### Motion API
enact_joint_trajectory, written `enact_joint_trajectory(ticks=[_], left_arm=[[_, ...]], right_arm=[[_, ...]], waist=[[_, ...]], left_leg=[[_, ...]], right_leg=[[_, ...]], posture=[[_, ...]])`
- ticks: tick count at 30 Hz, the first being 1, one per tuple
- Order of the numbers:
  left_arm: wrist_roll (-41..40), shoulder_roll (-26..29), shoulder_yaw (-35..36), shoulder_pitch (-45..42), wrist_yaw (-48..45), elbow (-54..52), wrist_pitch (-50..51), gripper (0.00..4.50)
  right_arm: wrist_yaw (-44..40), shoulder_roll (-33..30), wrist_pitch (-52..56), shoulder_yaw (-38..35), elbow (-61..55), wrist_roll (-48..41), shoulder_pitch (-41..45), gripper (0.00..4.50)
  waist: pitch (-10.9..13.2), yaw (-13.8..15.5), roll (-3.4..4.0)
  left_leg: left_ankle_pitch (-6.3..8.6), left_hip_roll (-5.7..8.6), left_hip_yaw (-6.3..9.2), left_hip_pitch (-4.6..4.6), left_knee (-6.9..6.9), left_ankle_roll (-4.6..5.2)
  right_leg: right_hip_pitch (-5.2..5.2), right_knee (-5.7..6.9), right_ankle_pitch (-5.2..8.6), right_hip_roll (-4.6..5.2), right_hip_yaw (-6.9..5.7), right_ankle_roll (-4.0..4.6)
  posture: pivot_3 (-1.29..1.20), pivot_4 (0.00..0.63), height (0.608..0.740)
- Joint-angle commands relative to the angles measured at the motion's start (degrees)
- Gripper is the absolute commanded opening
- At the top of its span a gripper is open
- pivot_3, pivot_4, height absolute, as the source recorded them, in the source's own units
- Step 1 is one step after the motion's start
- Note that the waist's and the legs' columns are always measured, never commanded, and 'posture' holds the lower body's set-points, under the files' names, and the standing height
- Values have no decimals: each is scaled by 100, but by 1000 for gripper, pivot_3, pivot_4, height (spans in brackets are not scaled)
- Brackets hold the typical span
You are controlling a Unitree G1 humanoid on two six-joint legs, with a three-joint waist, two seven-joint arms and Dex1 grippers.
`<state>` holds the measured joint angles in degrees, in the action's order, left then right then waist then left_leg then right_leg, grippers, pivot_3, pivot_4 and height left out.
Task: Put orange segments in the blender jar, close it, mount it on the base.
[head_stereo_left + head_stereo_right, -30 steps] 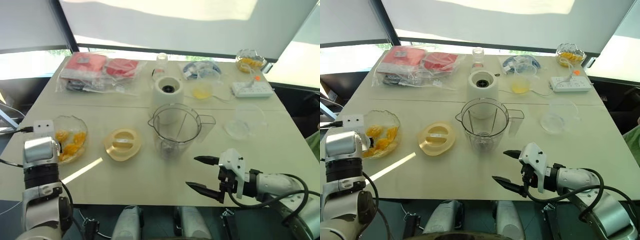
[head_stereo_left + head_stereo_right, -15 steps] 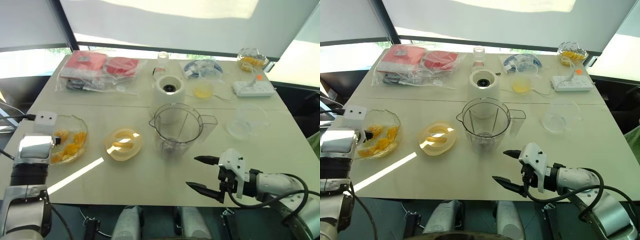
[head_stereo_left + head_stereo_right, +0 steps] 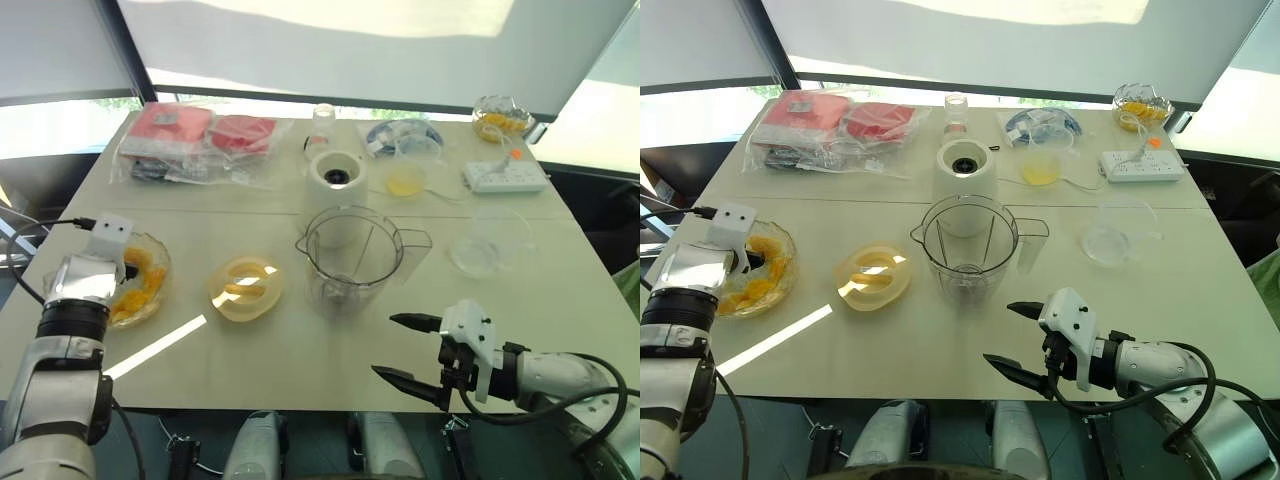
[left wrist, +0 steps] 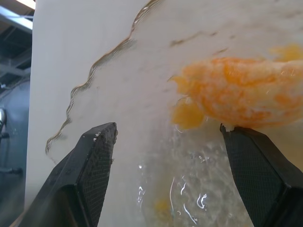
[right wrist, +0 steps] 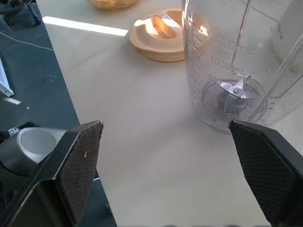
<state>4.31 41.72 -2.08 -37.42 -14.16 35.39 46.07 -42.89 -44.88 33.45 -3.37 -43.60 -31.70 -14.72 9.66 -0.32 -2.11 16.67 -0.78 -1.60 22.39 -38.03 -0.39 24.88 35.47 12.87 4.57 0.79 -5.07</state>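
left gripper (image 4: 166, 131): our fingers (image 4: 92, 170) stand wide apart and hold nothing; they hang inside the glass bowl (image 3: 160, 262) at the table's left edge.
orange segments (image 3: 140, 287): in the wrist view one segment (image 4: 241, 97) lies just past the tip of one finger, not between the pads; we cannot tell whether it touches that tip.
right gripper (image 3: 385, 346): our fingers are spread wide and empty, above the near edge of the table, near the jar but apart from it.
jar (image 3: 350, 260): upright in the middle of the table, clear, with a handle, printed volume marks and a blade at the bottom; we see no fruit in it.
lid (image 3: 245, 288): pale yellow, round, flat on the table between the bowl and the jar, touching neither.
base (image 3: 335, 180): white, upright, just behind the jar.
segment's look: peeled, orange with white pith, wet and glossy against the wavy glass.
table (image 3: 300, 345): pale beige; a bright strip of sun crosses its near left part.
far side: clear bags (image 3: 200, 145) with red contents, a power strip (image 3: 505, 178) and a second bowl of fruit (image 3: 500, 118).
room: white blinds cover the windows behind the table.
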Motion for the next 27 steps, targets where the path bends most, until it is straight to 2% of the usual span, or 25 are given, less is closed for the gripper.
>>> enact_joint_trajectory(ticks=[1, 4, 11, 15, 17, 22, 27], left_arm=[[84, 54, -41, 2, -190, -328, 118, 3663], [-82, 28, 135, 195, -344, -968, 839, 3663], [-187, 483, 304, 881, -819, -3053, 2392, 3663], [-842, 1367, 480, 1212, -1706, -4469, 3259, 3663], [-1134, 1703, 539, 1199, -2014, -4767, 3451, 3663], [-1323, 2520, 300, 967, -2521, -4716, 2875, 3663], [-935, 2698, -255, 1104, -2549, -4217, 1619, 3663]], right_arm=[[27, 11, -65, -136, -166, -26, -24, 4500], [36, 16, -106, -109, -139, 18, -50, 4500], [-26, -13, -153, -191, -77, 26, -108, 4500], [-230, -198, -25, -462, -6, -156, -73, 4500], [-328, -267, -4, -569, 81, -222, -42, 4500], [-516, -334, -2, -470, 291, -198, 163, 4500], [-474, -264, 68, -320, 323, -179, 358, 4500]], waist=[[0, 1, 0], [0, -1, 0], [3, -24, -5], [8, -40, -9], [8, -26, -7], [15, -9, -2], [18, -16, 15]], left_leg=[[0, 0, 0, 0, -1, 0], [-1, 0, -2, 5, -3, 0], [-1, 4, -5, 6, -4, 2], [-1, 1, -1, 5, -14, 3], [-1, 0, -1, 0, -16, 3], [-2, -2, 5, -11, -21, 4], [-2, -5, 4, -12, -22, 4]], right_leg=[[-1, 0, 0, 0, 0, 0], [-1, -5, 0, 0, -1, -1], [-2, -4, -1, -5, -5, -2], [-6, 2, 0, -17, -16, -2], [-11, 1, 1, -21, -18, -1], [-29, -6, 4, -48, -20, -2], [-29, -6, 4, -59, -18, -3]], posture=[[0, 150, 740], [0, 150, 740], [0, 150, 740], [0, 150, 740], [0, 150, 740], [0, 150, 740], [0, 150, 740]])
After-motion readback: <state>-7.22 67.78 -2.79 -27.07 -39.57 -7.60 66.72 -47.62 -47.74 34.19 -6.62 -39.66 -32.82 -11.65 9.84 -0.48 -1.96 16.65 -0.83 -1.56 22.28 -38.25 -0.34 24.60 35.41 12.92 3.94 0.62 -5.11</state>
